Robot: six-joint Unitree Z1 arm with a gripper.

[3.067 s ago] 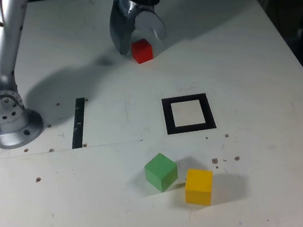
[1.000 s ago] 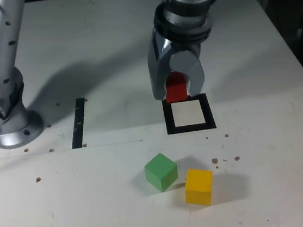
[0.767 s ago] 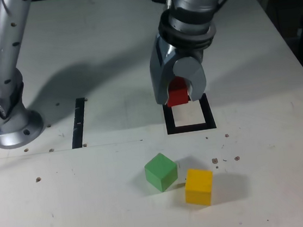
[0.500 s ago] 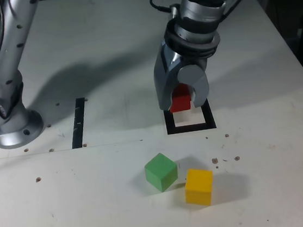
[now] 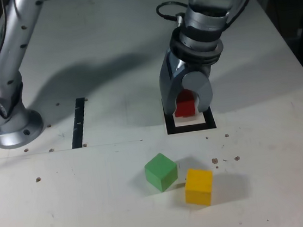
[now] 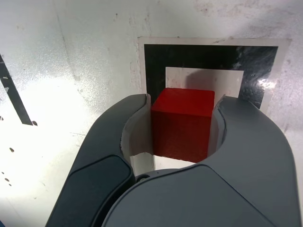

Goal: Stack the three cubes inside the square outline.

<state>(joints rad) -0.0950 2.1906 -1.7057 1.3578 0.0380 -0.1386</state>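
**Observer:** From the exterior view, where are you?

**Arm:** My gripper [image 5: 188, 107] is clamped on the red cube [image 5: 184, 106], low over the square outline [image 5: 190, 125] mid-worktop. Three seconds back I was open around it near the far edge; since then I've carried it here and come down. The green cube [image 5: 161, 171] and yellow cube [image 5: 198, 186] wait nearer the front edge, unmoved.

**Observer:** And the wrist view?

**Arm:** My jaws hold the red cube [image 6: 182, 124] tight, over the outline's [image 6: 156, 59] white centre. No cube released yet; I judge all three placements remain.
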